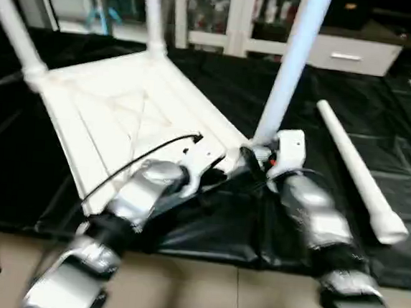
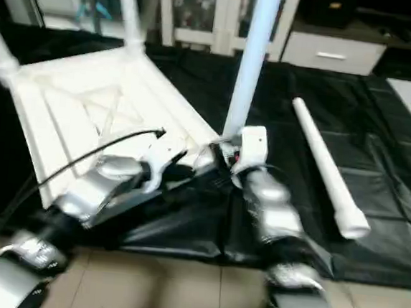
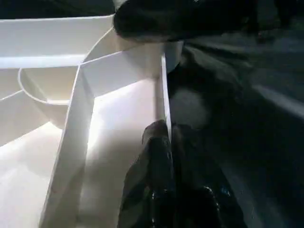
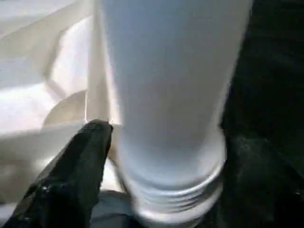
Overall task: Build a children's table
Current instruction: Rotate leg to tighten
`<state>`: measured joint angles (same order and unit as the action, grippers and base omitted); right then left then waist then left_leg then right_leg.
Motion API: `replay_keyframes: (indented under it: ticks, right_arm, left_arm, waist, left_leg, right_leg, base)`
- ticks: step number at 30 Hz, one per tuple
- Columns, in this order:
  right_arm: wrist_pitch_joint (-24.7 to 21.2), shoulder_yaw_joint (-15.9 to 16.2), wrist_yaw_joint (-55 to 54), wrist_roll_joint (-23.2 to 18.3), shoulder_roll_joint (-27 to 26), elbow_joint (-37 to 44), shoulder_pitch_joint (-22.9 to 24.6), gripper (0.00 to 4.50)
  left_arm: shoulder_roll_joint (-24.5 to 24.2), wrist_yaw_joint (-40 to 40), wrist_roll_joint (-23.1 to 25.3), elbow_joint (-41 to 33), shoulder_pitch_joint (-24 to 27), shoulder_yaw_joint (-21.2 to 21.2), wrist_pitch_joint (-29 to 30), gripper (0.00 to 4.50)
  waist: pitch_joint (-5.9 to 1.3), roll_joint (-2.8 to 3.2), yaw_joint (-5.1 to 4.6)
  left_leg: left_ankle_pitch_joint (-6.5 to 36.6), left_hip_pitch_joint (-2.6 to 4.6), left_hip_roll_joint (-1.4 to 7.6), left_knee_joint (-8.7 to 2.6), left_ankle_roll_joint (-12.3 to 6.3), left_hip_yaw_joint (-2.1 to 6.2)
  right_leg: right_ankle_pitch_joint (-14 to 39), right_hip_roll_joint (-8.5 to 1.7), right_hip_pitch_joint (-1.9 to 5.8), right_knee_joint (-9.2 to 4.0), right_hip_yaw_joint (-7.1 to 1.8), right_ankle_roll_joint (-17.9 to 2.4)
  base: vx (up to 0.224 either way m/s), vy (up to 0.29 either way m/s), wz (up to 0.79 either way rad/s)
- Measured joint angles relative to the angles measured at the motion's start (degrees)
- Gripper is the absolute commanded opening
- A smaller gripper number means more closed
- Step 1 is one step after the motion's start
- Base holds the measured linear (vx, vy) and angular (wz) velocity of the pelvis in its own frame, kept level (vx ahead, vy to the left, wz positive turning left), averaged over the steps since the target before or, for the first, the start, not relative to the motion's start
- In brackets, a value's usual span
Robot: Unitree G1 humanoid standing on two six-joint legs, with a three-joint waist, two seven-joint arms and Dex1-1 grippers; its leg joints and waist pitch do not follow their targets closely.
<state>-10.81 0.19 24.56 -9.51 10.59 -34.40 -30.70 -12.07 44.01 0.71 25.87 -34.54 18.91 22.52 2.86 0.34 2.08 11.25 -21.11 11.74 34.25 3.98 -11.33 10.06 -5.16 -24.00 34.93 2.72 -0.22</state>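
Observation:
The children's table point(image 1: 123, 111) lies upside down on the black-covered work table, its ribbed underside facing up. Three white legs stand in its corner sockets: one far left point(image 1: 11, 25), one at the back point(image 1: 151, 12) and one at the near right corner point(image 1: 288, 67). A loose leg point(image 1: 355, 171) lies flat to the right. My left gripper point(image 3: 166, 137) is shut on the thin rim wall of the table's near edge. My right gripper point(image 4: 173, 135) straddles the base of the near right leg point(image 4: 171, 95), with its fingers open and a small gap on each side.
The black cover point(image 1: 341, 86) spreads wrinkled around the white top and ends at the work table's front edge just under my forearms. A black cable point(image 1: 140, 155) arcs over my left wrist. White cabinets point(image 1: 344, 54) stand behind.

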Motion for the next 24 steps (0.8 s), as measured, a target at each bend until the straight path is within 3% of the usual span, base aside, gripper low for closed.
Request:
replay_keyframes:
  ticks: [2, 5, 10, 21, 24]
  right_arm:
    - [-1.7, 0.5, 3.5, -0.6, 1.4, 2.2, 0.8, 4.25]
    - [-6.1, 4.8, 14.3, -3.2, 8.1, 11.2, 5.0, 4.47]
    - [-9.2, 6.5, 25.1, -4.0, 16.6, 18.2, 8.1, 4.47]
    - [-12.8, 9.2, 32.3, -5.9, 18.2, 21.8, 8.6, 4.47]
    - [-12.9, 9.4, 33.6, -5.7, 18.2, 21.8, 8.6, 4.18]
  left_arm:
    - [-1.3, 2.3, -0.5, -0.9, 0.3, 0.2, 0.1, 0.0]
    - [-4.9, 7.7, -1.3, -4.0, 1.8, 1.8, -0.3, 0.0]
    - [-9.9, 15.6, -2.6, -8.1, 4.0, 2.5, -0.5, 0.0]
    - [-12.0, 21.0, -4.0, -12.1, 5.5, 4.2, 1.4, 0.0]
    - [-12.2, 21.0, -4.0, -12.4, 5.5, 4.2, 1.8, 0.0]
  waist:
    - [0.02, 0.03, 0.29]
    - [0.06, 0.1, 1.02]
    - [0.07, 0.11, 1.34]
    - [0.08, 0.15, 1.71]
    - [0.08, 0.15, 1.66]
  left_leg:
    - [0.0, 0.02, 0.0, 0.01, 0.0, -0.02]
    - [0.0, 0.06, -0.03, 0.01, 0.02, -0.05]
    - [0.0, 0.15, -0.03, 0.05, 0.03, -0.11]
    - [0.0, 0.06, -0.04, 0.09, 0.03, -0.14]
    - [0.0, 0.06, -0.03, 0.1, 0.03, -0.14]
  right_leg:
    - [0.0, -0.01, 0.03, 0.01, -0.02, 0.0]
    - [0.0, -0.06, 0.12, -0.04, -0.06, 0.0]
    - [0.0, -0.06, 0.25, -0.01, -0.15, 0.0]
    - [0.0, -0.1, 0.27, -0.02, -0.17, 0.0]
    - [0.0, -0.09, 0.27, 0.0, -0.16, 0.0]
  base:
    - [0.0, 0.0, 0.0]
    - [0.0, 0.0, 0.0]
    - [0.0, 0.0, 0.0]
    - [0.0, 0.0, 0.0]
    - [0.0, 0.0, 0.0]
